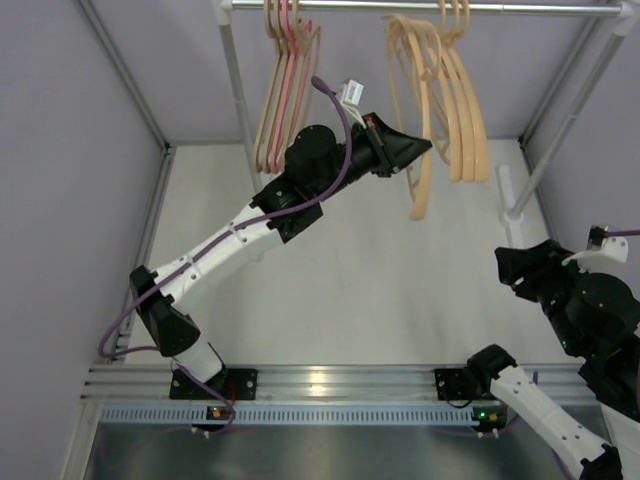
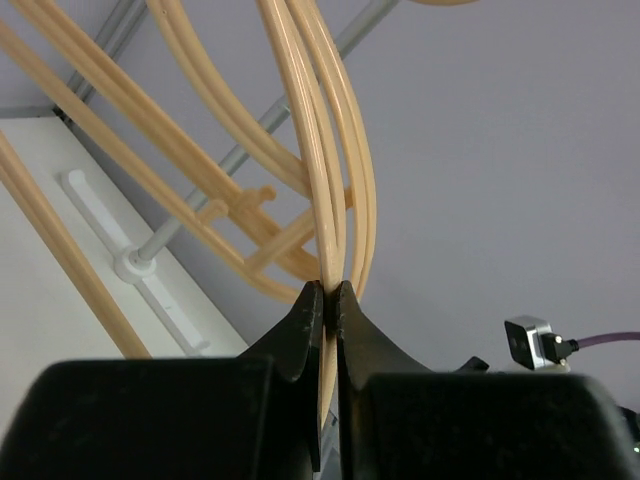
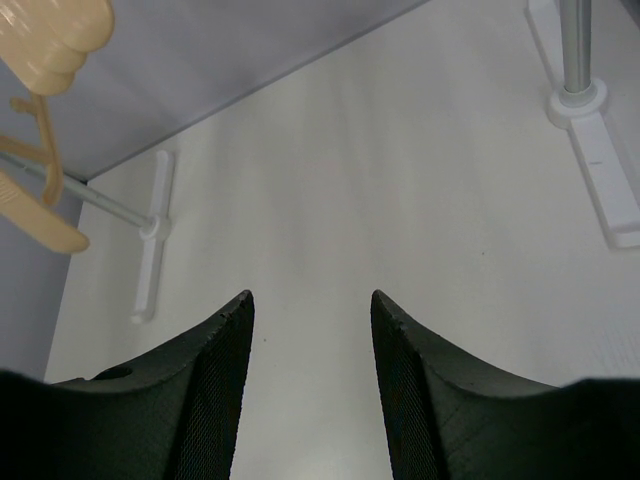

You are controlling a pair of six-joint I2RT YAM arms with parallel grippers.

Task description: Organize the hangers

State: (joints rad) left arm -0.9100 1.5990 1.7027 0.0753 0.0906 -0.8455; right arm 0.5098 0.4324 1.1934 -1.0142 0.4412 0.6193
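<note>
The tops of the hangers are cut off at the top edge of the high view, so the hooks on the rail (image 1: 400, 6) are hard to see. The hangers hang so close together that I cannot count them.

One bunch, the beige and pink hangers (image 1: 285, 90), hangs on the left part of the rail, just beside the left pole (image 1: 238, 100). The other bunch, the peach hangers (image 1: 460, 110), hangs on the right part. One low peach hanger (image 1: 421, 190) hangs lower than the rest and tilts toward the left arm. I cannot tell if its hook sits on the rail.

In the left wrist view the left gripper (image 2: 328, 292) has its fingers pressed together on a thin peach bar — it is clamped on the low peach hanger. More peach bars cross behind it.

The right arm is partly cut off at the right edge of the high view, and its fingers are hard to pick out there. In its own wrist view the right gripper (image 3: 312, 296) has its fingers apart — only the white table (image 3: 400, 180) shows between them. A blurry bit of the peach hangers pokes in at the top left corner of that view.
</note>
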